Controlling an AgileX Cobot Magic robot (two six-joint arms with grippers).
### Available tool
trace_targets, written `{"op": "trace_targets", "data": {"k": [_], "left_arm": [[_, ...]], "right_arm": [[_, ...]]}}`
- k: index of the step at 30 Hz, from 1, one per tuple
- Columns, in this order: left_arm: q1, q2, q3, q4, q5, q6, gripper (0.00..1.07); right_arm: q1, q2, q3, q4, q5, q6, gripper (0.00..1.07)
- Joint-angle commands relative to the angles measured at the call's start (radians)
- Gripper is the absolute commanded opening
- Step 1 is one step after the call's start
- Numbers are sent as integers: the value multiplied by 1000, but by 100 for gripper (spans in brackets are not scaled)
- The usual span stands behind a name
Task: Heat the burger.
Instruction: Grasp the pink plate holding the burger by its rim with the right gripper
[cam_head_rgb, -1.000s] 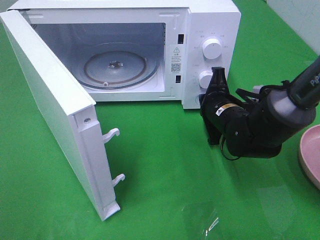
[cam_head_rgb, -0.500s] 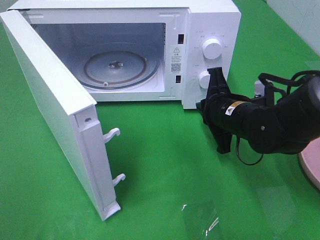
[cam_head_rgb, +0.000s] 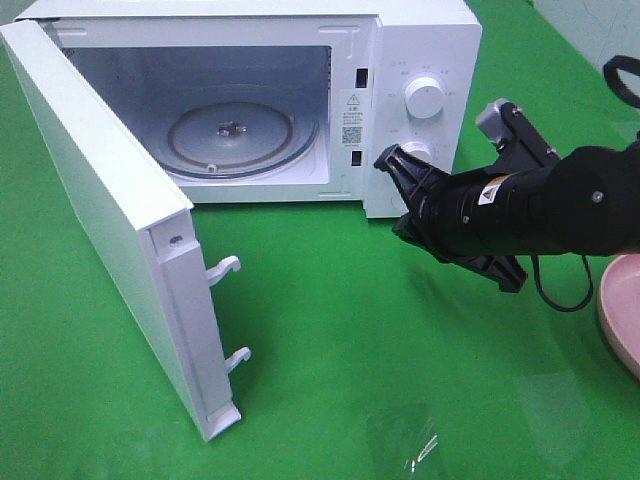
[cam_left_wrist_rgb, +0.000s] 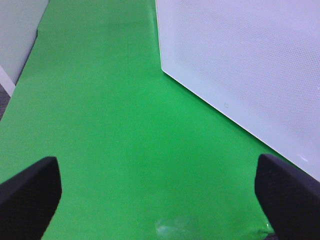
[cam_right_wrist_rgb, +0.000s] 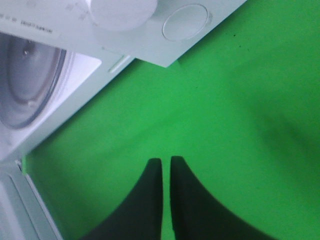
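One end effector (cam_head_rgb: 402, 220), newly aslant.

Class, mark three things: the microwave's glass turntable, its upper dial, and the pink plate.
glass turntable (cam_head_rgb: 255, 140): exterior high view, glass near centre.
upper dial (cam_head_rgb: 424, 97): exterior high view, knob face.
pink plate (cam_head_rgb: 615, 310): exterior high view, near its rim.

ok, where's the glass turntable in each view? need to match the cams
Exterior high: glass turntable on the floor of the open microwave, centre-left of the picture.
Left wrist: not in it; only a white perforated panel of the microwave shows.
Right wrist: turntable partly visible inside the cavity, beside the control panel.
Shared landmark: green table cover, in all three.
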Motion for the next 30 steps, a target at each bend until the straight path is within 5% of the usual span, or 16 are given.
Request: {"op": "trace_targets", "data": {"k": [1, 9, 19, 30], "left_arm": [[-5, -16, 2, -5, -14, -1, 98], [-5, -16, 2, -5, -14, -1, 98], [-5, -16, 2, -5, -14, -1, 98], [-5, -16, 2, -5, -14, -1, 98]], "right_arm": [[-7, -56, -12, -14, 147, -226, 8], [-7, -87, -107, -54, 461, -455, 8], [-7, -87, -264, -402, 989, -500, 12], [-55, -105, -321, -395, 1216, -670, 15]]}}
